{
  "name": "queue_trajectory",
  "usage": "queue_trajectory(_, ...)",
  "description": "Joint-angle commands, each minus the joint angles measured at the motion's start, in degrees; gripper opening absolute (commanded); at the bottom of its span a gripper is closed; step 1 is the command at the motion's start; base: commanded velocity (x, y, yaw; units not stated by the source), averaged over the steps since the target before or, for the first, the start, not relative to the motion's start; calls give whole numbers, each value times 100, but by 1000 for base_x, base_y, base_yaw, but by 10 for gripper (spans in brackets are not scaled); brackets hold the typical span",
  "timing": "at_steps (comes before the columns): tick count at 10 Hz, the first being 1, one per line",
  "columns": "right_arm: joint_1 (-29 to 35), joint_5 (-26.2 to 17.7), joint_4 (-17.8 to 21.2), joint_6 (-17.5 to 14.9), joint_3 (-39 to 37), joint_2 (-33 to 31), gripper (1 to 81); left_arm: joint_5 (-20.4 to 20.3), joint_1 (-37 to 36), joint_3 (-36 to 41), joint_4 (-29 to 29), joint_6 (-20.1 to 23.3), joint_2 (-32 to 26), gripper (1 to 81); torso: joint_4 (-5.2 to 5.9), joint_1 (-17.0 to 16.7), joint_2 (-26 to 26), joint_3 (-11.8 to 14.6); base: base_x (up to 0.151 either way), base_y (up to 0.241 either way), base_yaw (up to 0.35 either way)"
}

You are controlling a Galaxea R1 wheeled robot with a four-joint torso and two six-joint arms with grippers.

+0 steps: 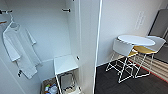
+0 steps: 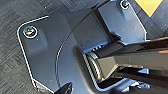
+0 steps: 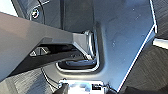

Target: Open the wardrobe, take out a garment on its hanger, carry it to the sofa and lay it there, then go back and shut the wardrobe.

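Inside, the wardrobe (image 1: 82, 37) stands open, its top and left side cut off by the picture edge. On the rail hangs a white shirt (image 1: 18, 47); a small white shelf (image 1: 65, 64) is lower, and under it some items too blurred to name. At right stand a round table (image 1: 136, 40) and stools (image 1: 122, 48). The right gripper is open; whether the left one is open or closed I cannot tell.

The wardrobe (image 1: 85, 37) is white, as is the shirt (image 1: 20, 50) inside. The round table (image 1: 136, 40) is white, the stool seats (image 1: 143, 49) yellow, the floor (image 1: 112, 85) dark.
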Motion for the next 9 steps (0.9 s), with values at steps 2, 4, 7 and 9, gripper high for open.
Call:
queue_trajectory(2,111,-319,-65,-28,15,49,811,253,-212,15,41,7,43,811,0,1,0,0,0,0,330)
queue_trajectory(4,111,-319,-74,-28,15,57,811,253,-212,15,41,15,43,811,0,1,0,0,0,0,330)
queue_trajectory(7,111,-319,-74,-28,15,57,811,244,-212,41,50,15,43,811,0,1,0,0,0,0,330)
queue_trajectory(9,111,-310,-74,-28,15,57,811,244,-212,41,50,15,43,811,0,1,0,0,0,0,328)
